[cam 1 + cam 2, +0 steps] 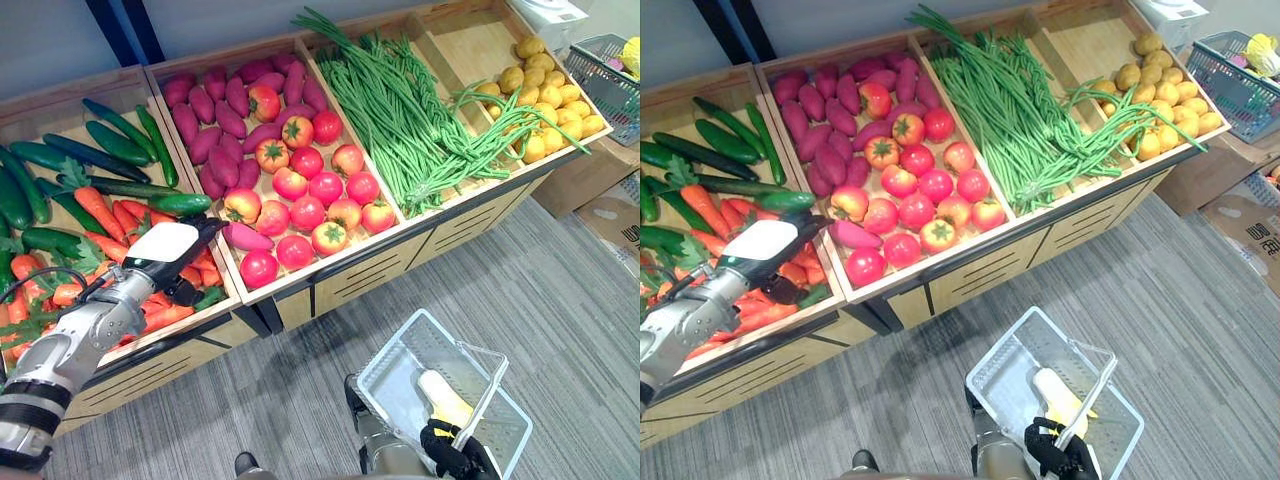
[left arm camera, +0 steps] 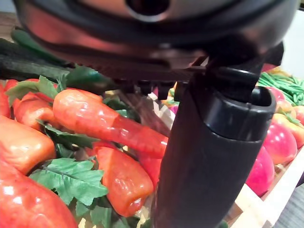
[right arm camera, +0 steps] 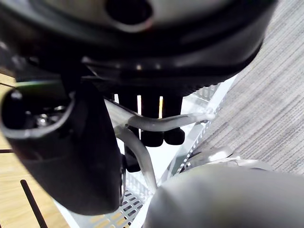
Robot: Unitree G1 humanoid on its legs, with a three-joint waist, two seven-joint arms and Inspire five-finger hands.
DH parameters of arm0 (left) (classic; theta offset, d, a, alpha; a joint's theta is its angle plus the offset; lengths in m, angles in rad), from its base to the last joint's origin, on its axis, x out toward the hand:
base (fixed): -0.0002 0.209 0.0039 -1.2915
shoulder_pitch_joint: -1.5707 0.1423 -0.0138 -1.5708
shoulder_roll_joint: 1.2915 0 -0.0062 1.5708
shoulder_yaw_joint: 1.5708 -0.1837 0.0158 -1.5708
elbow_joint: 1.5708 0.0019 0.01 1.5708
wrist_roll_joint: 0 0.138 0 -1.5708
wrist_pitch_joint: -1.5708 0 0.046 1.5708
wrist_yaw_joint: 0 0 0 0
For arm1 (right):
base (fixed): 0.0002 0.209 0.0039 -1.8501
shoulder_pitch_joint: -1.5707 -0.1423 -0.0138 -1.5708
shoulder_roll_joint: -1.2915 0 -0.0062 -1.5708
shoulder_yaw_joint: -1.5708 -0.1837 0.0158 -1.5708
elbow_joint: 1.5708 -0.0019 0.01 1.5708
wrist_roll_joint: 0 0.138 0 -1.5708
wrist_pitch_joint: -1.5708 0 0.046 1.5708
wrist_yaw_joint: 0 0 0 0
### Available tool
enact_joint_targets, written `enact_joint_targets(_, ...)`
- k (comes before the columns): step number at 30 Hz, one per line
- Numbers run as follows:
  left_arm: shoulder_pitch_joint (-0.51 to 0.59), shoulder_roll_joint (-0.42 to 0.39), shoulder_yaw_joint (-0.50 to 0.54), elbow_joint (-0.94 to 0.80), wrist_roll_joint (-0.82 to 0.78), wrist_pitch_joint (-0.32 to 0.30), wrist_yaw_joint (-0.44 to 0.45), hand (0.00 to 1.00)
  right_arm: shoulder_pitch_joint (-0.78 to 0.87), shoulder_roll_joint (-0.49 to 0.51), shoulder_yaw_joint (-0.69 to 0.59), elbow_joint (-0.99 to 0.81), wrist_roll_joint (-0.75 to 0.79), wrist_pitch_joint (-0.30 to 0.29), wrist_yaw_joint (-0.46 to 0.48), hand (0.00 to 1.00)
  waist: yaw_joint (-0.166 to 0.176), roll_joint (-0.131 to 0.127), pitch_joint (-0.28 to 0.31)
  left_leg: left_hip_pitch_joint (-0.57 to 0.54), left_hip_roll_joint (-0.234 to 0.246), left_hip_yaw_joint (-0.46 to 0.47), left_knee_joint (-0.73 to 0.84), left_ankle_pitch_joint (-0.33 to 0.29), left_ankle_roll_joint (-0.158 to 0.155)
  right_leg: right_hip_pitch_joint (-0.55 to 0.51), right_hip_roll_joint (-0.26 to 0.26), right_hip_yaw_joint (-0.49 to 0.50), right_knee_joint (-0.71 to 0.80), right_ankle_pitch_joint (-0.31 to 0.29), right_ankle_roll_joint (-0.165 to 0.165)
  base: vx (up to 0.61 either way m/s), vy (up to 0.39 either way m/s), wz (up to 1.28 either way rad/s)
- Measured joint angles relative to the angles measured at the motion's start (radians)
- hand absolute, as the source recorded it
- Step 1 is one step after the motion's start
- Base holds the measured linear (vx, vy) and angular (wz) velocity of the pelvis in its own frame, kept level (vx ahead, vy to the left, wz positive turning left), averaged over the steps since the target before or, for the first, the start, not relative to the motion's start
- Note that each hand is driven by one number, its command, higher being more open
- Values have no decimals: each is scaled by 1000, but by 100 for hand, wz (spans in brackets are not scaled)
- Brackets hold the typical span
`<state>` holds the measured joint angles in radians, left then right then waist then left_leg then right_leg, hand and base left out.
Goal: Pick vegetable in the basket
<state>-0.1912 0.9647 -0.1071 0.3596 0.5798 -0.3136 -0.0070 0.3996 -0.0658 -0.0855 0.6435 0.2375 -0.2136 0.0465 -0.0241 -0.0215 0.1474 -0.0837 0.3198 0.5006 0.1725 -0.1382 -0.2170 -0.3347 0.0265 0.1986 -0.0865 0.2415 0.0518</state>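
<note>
My left hand [image 1: 170, 255], with a white cover on its back, hovers low over the carrots [image 1: 95, 205] in the leftmost bin. In the left wrist view its thumb [image 2: 209, 156] stands free above an orange carrot [image 2: 104, 121] and the fingers look relaxed, with nothing between them. Lower right, my right hand [image 1: 450, 455] is curled round the handle [image 3: 161, 122] of a clear plastic basket [image 1: 385, 355] held over the floor. A pale yellowish vegetable [image 1: 440, 395] lies inside the basket.
The wooden stand holds cucumbers [image 1: 110, 145], purple sweet potatoes [image 1: 210, 110], tomatoes [image 1: 310, 185], long green beans [image 1: 400, 110] and potatoes [image 1: 545, 95]. A grey basket [image 1: 600, 70] and cardboard boxes [image 1: 615, 215] stand at the far right. Grey carpet lies in front.
</note>
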Motion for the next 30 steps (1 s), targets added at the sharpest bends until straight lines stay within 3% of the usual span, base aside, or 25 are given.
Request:
enact_joint_targets(7,21,-80,83,61,0,12,86,100,-1,-1,0,2,5,-6,-9,0,-2,5,3,0,-4,-8,-2,4,3,4,-5,-7,0,0,0,12,-17,3)
enact_joint_targets(12,59,-90,196,122,1,106,121,100,-1,-9,21,5,39,-8,-27,0,3,8,5,1,-5,-18,-10,12,3,5,-6,-17,0,0,0,26,-32,6)
enact_joint_targets(15,65,-91,247,144,1,129,133,100,-1,-11,21,10,40,-9,-33,0,17,10,6,1,-5,-22,-10,15,3,6,-7,-21,0,0,0,29,-31,5)
enact_joint_targets(19,88,-90,292,147,1,136,155,100,-1,-16,28,10,39,-10,-36,0,25,10,6,0,-5,-26,-10,18,4,9,-8,-26,0,0,-1,17,-27,3)
enact_joint_targets(30,83,-91,289,228,0,117,153,100,-1,-17,29,10,41,-10,-36,0,25,14,8,-1,-5,-24,-21,25,1,1,-7,-27,0,2,-2,22,-25,0)
